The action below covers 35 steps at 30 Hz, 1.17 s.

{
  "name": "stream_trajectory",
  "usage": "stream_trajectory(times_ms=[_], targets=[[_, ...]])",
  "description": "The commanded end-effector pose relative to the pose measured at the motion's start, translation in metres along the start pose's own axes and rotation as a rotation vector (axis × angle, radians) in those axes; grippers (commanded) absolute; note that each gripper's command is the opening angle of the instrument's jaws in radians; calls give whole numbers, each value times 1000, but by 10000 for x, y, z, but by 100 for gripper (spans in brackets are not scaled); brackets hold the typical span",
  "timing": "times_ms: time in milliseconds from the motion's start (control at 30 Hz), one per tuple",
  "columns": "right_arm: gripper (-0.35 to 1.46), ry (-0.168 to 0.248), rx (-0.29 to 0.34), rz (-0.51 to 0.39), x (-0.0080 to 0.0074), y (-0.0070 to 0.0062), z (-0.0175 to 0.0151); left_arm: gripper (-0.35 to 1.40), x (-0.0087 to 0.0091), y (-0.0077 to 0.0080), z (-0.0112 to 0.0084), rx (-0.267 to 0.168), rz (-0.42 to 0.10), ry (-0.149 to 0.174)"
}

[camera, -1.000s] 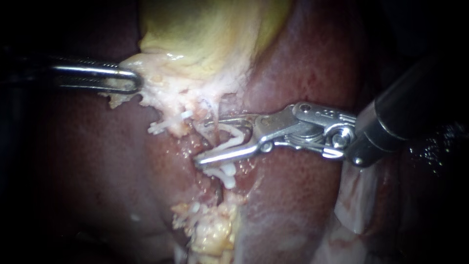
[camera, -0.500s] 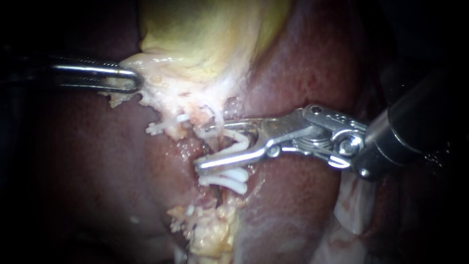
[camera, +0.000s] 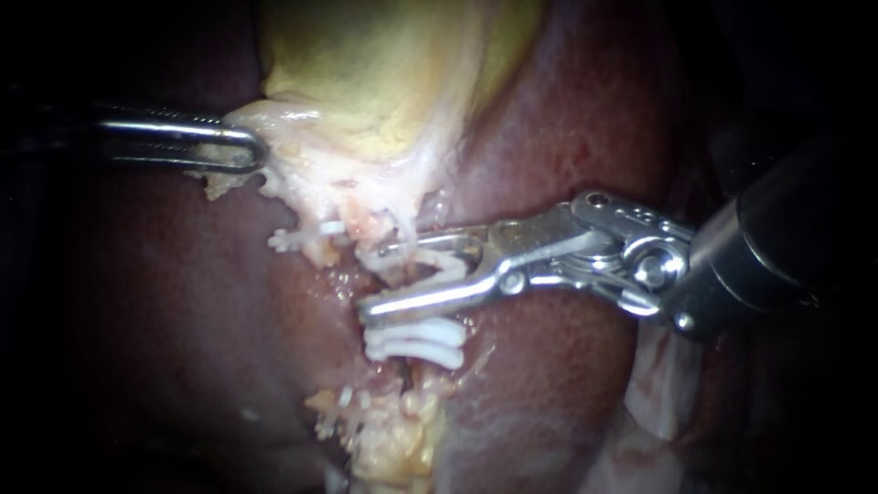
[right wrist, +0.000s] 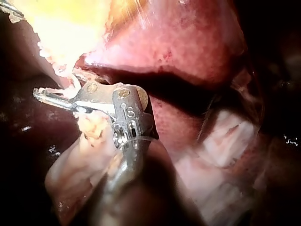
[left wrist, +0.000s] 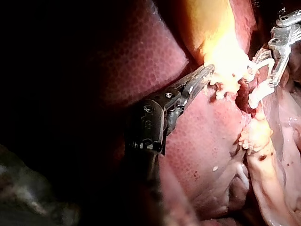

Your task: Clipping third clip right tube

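Claw of my right instrument (camera: 375, 277) is spread apart and grasping a load. A white clip (camera: 437, 263) sits inside it, one leg against each half. The shaft comes in from the right of the endoscope view and slants down toward the liver (camera: 183, 302). The claw straddles the right tube (camera: 400, 224), the pale strand that drops from the gallbladder (camera: 384, 73), so the held clip lies around the tube and is not yet squeezed flat.

Just beneath the lower half of the claw, two white clips (camera: 416, 340) are already closed across the same tube. They are stacked one right against the other. Below them the tube runs into a yellowish fatty lump (camera: 393, 434). Off to the left of the tube I see short white pieces (camera: 297, 240) that look like clips, but I can't tell what they sit on.

My left instrument (camera: 249, 151) comes in level from the left. Its claw is clenched on the pale fringe (camera: 274, 137) at the gallbladder's lower edge. The left wrist view shows the two halves pressed together with that bright tissue at their tip.

From the right wrist view, my clip-carrying claw pokes into the ragged pale tissue under the gallbladder, and the tube is hidden there.
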Motion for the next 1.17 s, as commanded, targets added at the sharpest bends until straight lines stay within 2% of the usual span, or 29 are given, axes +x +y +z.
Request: stream_trajectory(times_ms=[33,333,400,1167], targets=[[18,0,0,-3,1,-1,1,-35,0,0,0,0,0,0],[-13,1,0,51,1,-1,0,-35,0,-1,1,0,0,0],[-35,1,0,68,0,-1,-1,-35,-1,-1,1,0,0,0],[-35,1,-14,67,-2,1,-3,-35,-1,-1,1,0,0,0]])
